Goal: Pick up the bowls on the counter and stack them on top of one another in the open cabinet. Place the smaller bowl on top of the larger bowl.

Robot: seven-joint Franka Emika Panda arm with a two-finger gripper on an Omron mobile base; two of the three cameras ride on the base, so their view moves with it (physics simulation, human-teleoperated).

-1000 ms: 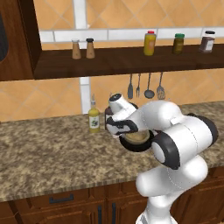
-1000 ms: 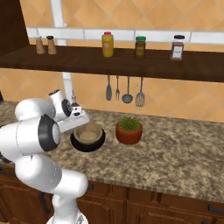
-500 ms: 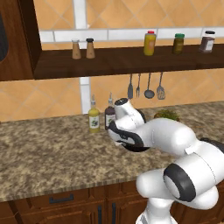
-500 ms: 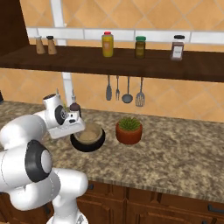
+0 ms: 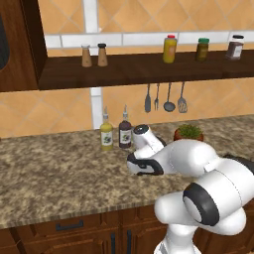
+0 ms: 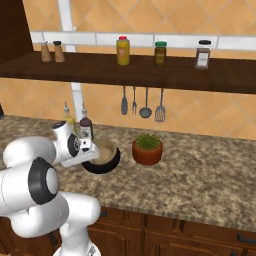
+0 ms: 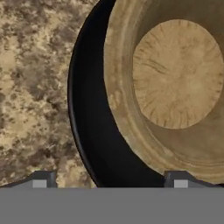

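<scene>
The smaller bowl (image 7: 175,78), tan-beige, sits nested inside the larger bowl (image 7: 92,131), glossy black, on the granite counter (image 7: 30,87). In the hand view my gripper (image 7: 110,180) looks straight down with its jaws wide apart. One fingertip is over bare counter, the other over the tan bowl's edge, and the black rim runs between them. In the right base view the hand hangs over the left rim of the larger bowl (image 6: 109,164), with the smaller bowl (image 6: 105,150) inside it. The open cabinet (image 6: 125,72) runs along the wall above.
A reddish-brown plant pot (image 6: 147,150) stands just right of the bowls. Two sauce bottles (image 5: 106,134) (image 5: 125,133) stand against the wall behind my hand. Spice jars (image 6: 122,50) line the shelf, and utensils (image 6: 145,102) hang under it.
My arm has swung and the hand has shifted from above and behind the bowls' left side to over their left rim. The jaws have widened a little. The bowls have not moved.
</scene>
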